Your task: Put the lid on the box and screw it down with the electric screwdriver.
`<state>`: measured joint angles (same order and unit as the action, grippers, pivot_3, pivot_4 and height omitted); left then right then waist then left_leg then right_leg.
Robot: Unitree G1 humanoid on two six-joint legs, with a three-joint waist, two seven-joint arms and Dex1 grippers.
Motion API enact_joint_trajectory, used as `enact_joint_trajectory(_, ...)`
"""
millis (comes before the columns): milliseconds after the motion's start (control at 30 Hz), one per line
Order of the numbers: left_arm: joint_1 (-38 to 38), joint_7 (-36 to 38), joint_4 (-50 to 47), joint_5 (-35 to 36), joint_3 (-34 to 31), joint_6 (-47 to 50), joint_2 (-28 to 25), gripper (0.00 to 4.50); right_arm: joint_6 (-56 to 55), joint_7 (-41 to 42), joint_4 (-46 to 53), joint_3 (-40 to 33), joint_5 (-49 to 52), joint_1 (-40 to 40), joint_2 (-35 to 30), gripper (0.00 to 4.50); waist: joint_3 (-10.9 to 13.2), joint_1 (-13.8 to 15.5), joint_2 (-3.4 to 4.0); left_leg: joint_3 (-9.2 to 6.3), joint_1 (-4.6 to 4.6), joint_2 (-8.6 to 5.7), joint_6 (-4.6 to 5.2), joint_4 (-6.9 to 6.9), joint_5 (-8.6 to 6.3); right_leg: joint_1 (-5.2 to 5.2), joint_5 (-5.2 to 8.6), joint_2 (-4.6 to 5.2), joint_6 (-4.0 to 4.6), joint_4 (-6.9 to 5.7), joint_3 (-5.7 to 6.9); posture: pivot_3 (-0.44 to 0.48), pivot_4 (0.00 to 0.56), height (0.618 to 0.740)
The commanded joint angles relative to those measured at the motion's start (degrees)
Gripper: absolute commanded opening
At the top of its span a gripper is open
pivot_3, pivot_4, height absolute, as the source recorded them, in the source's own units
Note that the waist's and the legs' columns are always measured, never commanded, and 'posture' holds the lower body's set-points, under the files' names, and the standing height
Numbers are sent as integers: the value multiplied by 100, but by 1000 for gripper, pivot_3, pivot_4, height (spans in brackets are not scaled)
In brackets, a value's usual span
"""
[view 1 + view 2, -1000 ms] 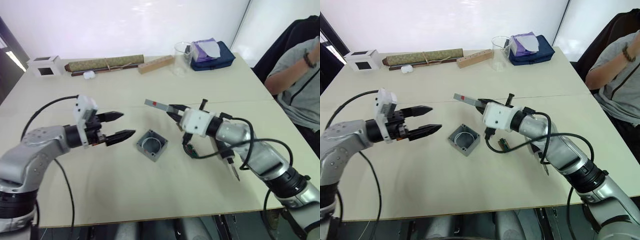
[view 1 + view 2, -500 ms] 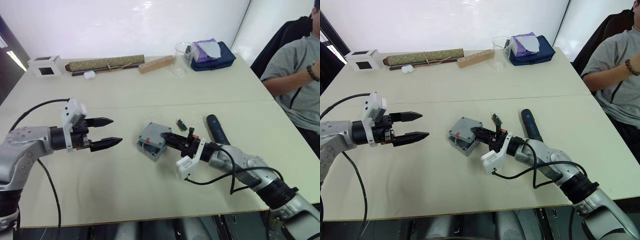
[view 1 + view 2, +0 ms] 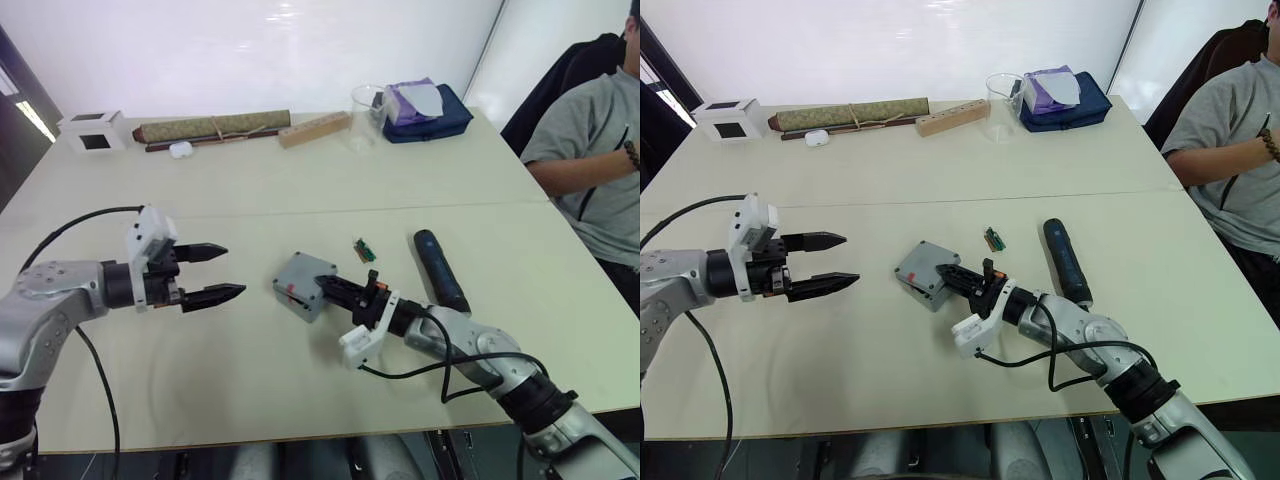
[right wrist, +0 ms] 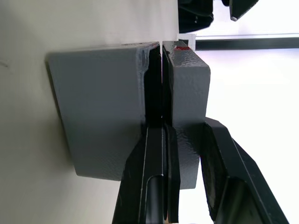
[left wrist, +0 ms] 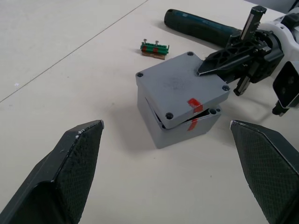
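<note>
The grey box (image 5: 174,129) stands on the table's middle. The lid (image 5: 180,83), marked with a red tab, rests on it askew, one edge lifted off the rim. My right gripper (image 3: 320,283) is shut on the lid's edge: one finger (image 4: 154,177) sits in the gap between lid (image 4: 186,93) and box (image 4: 103,116), the other lies on the lid's outer face. My left gripper (image 3: 234,270) hovers open to the left of the box, a short way off, holding nothing. The dark electric screwdriver (image 3: 438,270) lies on the table to the right of the box.
A small green part (image 3: 363,250) lies between box and screwdriver. Along the far edge are a white cube (image 3: 90,131), a rolled olive bundle (image 3: 210,126), a wooden block (image 3: 313,128), a clear cup (image 3: 366,115) and a navy bag (image 3: 425,110). A person (image 3: 590,150) sits at the right.
My right gripper has come down and set the lid, earlier held in the air, onto the box. My left gripper has drawn back to the left, still open.
</note>
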<state>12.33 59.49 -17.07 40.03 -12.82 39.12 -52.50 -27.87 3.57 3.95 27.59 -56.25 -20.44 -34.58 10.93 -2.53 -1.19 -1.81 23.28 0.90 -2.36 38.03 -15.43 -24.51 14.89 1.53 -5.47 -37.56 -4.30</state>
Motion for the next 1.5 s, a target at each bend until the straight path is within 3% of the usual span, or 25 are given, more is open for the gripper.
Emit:
enact_joint_trajectory(33,-51,-90,-182,54,-336,-35,-72,4449,198,65,225,-81,-145,145,93,415,-1,-3,-1,0,-1,0,0,0,0,1,0,0,0,0,0,0,150,736)
enact_joint_trajectory(733,-337,-358,-238,-67,-678,-179,-39,4449,713,386,306,41,-655,366,213,415,-8,1,-11,1,-37,-3,0,6,0,22,2,0,3,-35,-1,0,150,736)
enact_joint_trajectory(933,168,-518,-270,-284,21,-393,320,4449,720,359,281,26,-676,356,199,415,-10,18,-14,0,-54,-4,0,6,0,42,2,0,4,-37,-2,0,150,736)
enact_joint_trajectory(967,273,-543,-215,-387,166,-464,401,3955,720,361,274,29,-679,345,202,415,-10,18,-14,-1,-67,-5,0,6,0,56,3,1,5,-36,-1,0,150,736)
enact_joint_trajectory(1000,408,-575,-158,-437,316,-497,531,3851,718,362,281,29,-682,347,199,415,-10,14,-14,-1,-77,-5,0,6,0,67,4,1,6,-34,-2,0,150,736)
enact_joint_trajectory(1267,1162,-480,581,-1078,1391,-1095,1414,957,728,387,286,24,-706,343,203,415,-10,9,-15,-4,-95,-6,0,6,0,89,4,-1,5,-31,-1,0,150,736)
enact_joint_trajectory(1333,1319,-449,907,-1352,1592,-1387,1571,68,727,381,285,30,-735,330,198,415,-10,10,-15,-5,-95,-6,0,6,0,90,4,-1,5,-31,0,0,150,736)
enact_joint_trajectory(1500,1667,-409,1546,-1764,1792,-1875,1881,68,761,391,331,35,-814,345,204,415,-10,15,-15,-6,-95,-8,0,6,0,90,4,-1,4,-31,0,0,150,736)
